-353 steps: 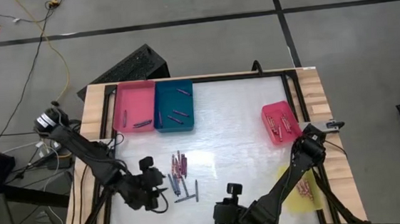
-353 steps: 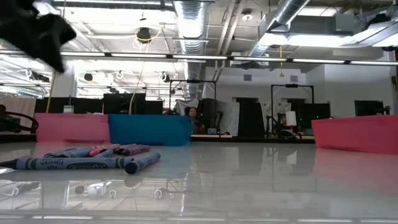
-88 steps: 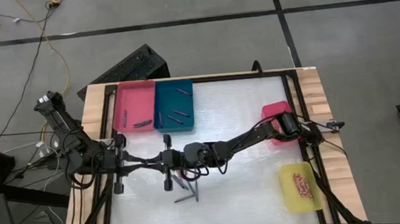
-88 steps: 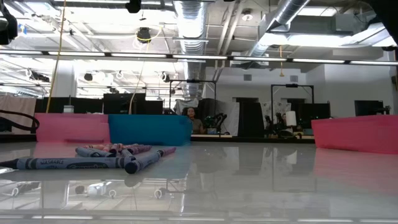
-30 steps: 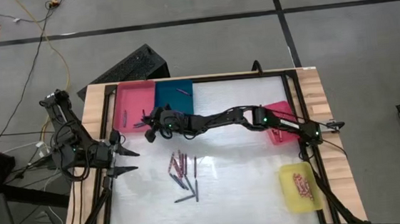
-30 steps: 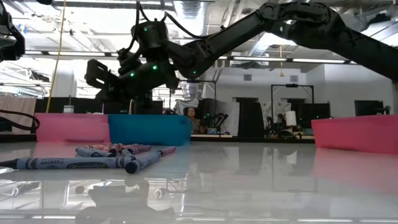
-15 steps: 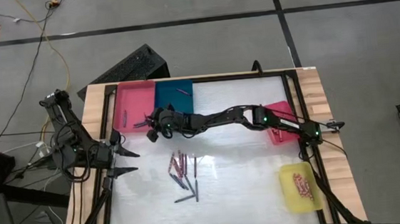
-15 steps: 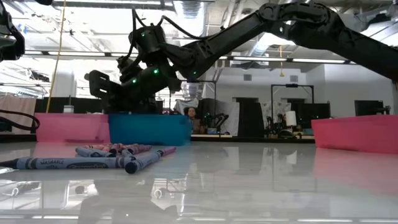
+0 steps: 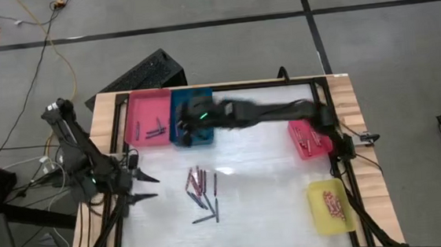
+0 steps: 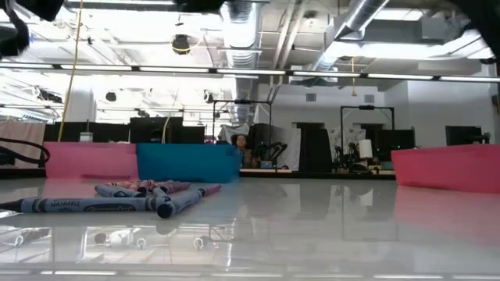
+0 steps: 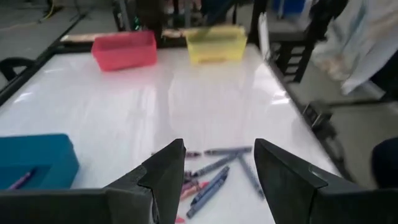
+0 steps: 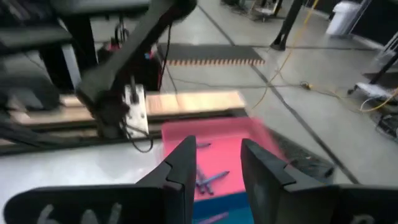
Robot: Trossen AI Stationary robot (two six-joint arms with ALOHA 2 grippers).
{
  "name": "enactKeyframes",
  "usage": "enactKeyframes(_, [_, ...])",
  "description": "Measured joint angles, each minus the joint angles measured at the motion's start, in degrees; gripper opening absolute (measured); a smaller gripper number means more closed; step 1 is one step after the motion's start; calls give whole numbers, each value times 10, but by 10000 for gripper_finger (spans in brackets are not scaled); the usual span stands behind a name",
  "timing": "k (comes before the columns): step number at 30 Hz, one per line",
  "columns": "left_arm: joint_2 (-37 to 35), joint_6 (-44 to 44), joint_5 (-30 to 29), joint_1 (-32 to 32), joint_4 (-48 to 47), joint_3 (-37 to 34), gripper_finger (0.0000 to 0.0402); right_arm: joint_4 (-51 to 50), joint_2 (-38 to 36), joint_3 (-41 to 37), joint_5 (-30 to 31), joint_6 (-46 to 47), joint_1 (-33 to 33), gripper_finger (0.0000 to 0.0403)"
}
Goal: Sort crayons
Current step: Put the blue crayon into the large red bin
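Right gripper (image 9: 183, 129), parted and empty over the blue tray (image 9: 205, 132); left gripper (image 9: 148, 187) open, empty. Risk: crayons (image 9: 202, 190) scatter if swept.

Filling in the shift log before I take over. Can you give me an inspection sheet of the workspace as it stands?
Surface: white table, glossy, wooden side rails.
Job's things: loose crayons left of centre; more in the pink tray, blue tray, red tray and yellow tray.
Clutter: nothing seen.
Grippers: left gripper open, empty, at the table's left edge; right gripper open, empty, over the blue tray beside the pink one.
Cables: yellow cable on the floor, far left.
Surroundings: grey floor; workshop with a person far behind.
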Motion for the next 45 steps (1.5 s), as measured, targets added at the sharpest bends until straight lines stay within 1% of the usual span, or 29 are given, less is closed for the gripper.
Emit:
enactKeyframes(2, [44, -2, 3, 7, 16, 0, 182, -51, -58, 0, 1, 7, 8, 122])
enactKeyframes(5, [113, 17, 26, 18, 58, 0, 182, -100, -124, -3, 3, 28, 26, 122])
enactKeyframes(9, [202, 33, 55, 41, 111, 0, 182, -127, -202, -3, 0, 55, 64, 122])
enactKeyframes(11, [237, 33, 80, 58, 135, 0, 182, -139, -230, -1, 0, 61, 86, 122])
enactKeyframes(15, [309, 18, 149, 93, 229, 0, 182, -168, -257, -2, 0, 63, 138, 122])
enactKeyframes(19, [386, 27, 177, 105, 311, 0, 182, -193, -252, -5, 9, 63, 186, 122])
enactKeyframes(23, [452, 5, 174, 104, 377, 2, 182, -201, -240, -3, 18, 58, 218, 122])
enactKeyframes(30, [565, -37, 160, 100, 382, 52, 182, -206, -200, -4, 19, 56, 232, 122])
enactKeyframes(33, [601, -38, 134, 100, 377, 73, 182, -203, -191, -3, 19, 56, 232, 122])
enactKeyframes(36, [617, -58, 117, 100, 361, 83, 182, -205, -185, -3, 17, 57, 232, 122])
enactKeyframes(39, [620, -103, 107, 101, 328, 81, 182, -201, -176, -4, 17, 58, 230, 122])
enactKeyframes(42, [621, -143, 108, 101, 289, 78, 181, -201, -176, -4, 16, 58, 235, 122])
enactKeyframes(45, [621, -151, 115, 100, 287, 77, 173, -202, -176, -3, 15, 58, 235, 122])
